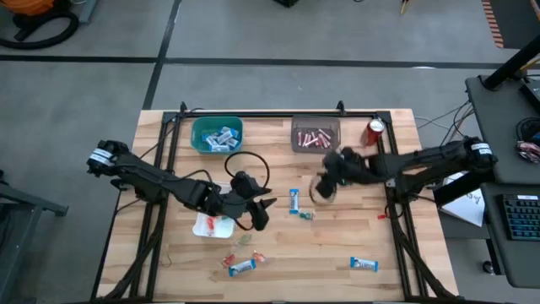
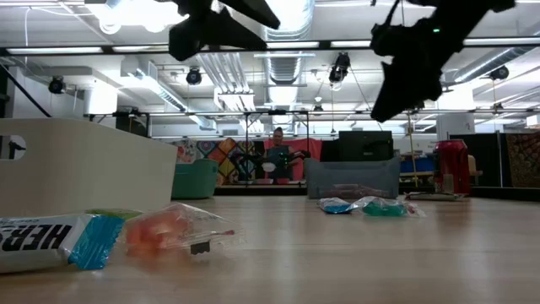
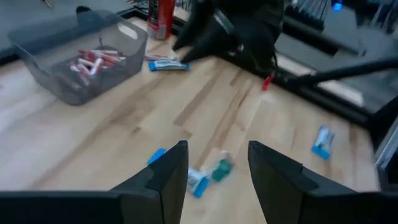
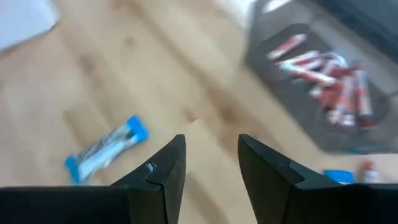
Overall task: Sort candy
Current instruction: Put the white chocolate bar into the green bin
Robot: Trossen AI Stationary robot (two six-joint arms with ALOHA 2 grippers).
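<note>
My left gripper (image 1: pixel 263 211) hangs open over the table's middle, above a blue-and-white bar and a green piece (image 3: pixel 211 174); its fingers hold nothing. My right gripper (image 1: pixel 324 189) is open too, in the air just near of the grey bin (image 1: pixel 315 135) that holds pink/red sticks (image 4: pixel 329 74). A blue-and-white bar (image 1: pixel 294 201) and a green piece (image 1: pixel 305 214) lie flat on the wood between the two grippers. More bars fill the teal bin (image 1: pixel 217 135). Other bars lie near the front edge (image 1: pixel 242 266) and at the front right (image 1: pixel 364 264).
A white tray (image 1: pixel 213 225) with orange pieces sits under the left arm. A red can (image 1: pixel 375 131) stands at the far right, beside the grey bin. Another blue bar (image 3: pixel 168 64) lies close to that bin. A small red piece (image 1: pixel 381 216) lies by the right rail.
</note>
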